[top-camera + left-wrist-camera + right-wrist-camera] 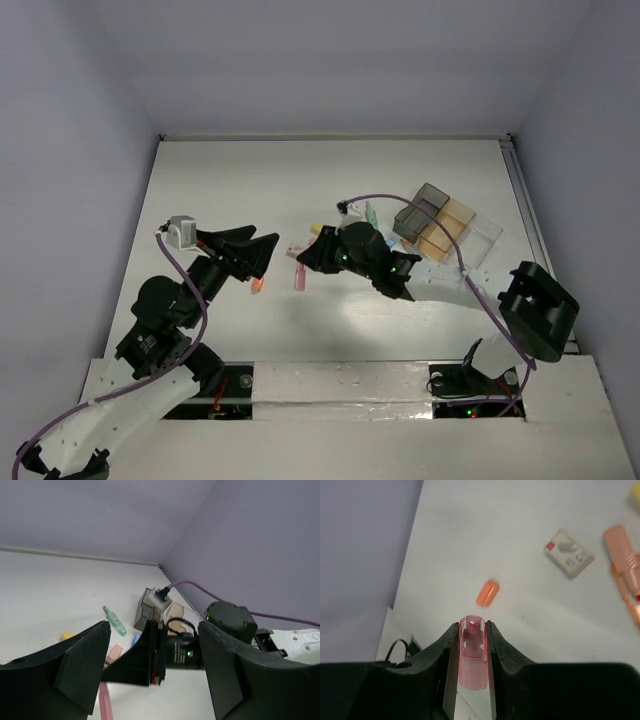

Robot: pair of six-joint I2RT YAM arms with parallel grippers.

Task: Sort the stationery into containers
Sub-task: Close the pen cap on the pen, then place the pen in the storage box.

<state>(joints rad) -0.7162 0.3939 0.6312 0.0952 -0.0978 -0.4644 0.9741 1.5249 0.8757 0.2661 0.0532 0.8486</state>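
My right gripper point(472, 625) point(303, 257) is shut on a clear pink piece point(472, 652) that stands up between its fingers. Just left of it my left gripper point(268, 258) point(152, 630) is open and holds nothing. A small orange piece point(258, 286) point(487, 592) sits on the table right under the left fingertips. The containers point(445, 228) point(150, 609) stand in a row at the right, one smoky dark and one tan. Loose stationery lies between: a green piece point(115, 621), a yellow one point(66, 636), a blue one point(136, 639) and a grey-white block point(568, 552).
A pink stick point(300, 278) point(105, 702) shows below the right gripper's tip. A salmon piece point(115, 652) and orange-pink pens point(626, 577) lie near the yellow one. A purple cable point(400, 200) arcs over the right arm. Pale lavender walls close the table at the back and sides.
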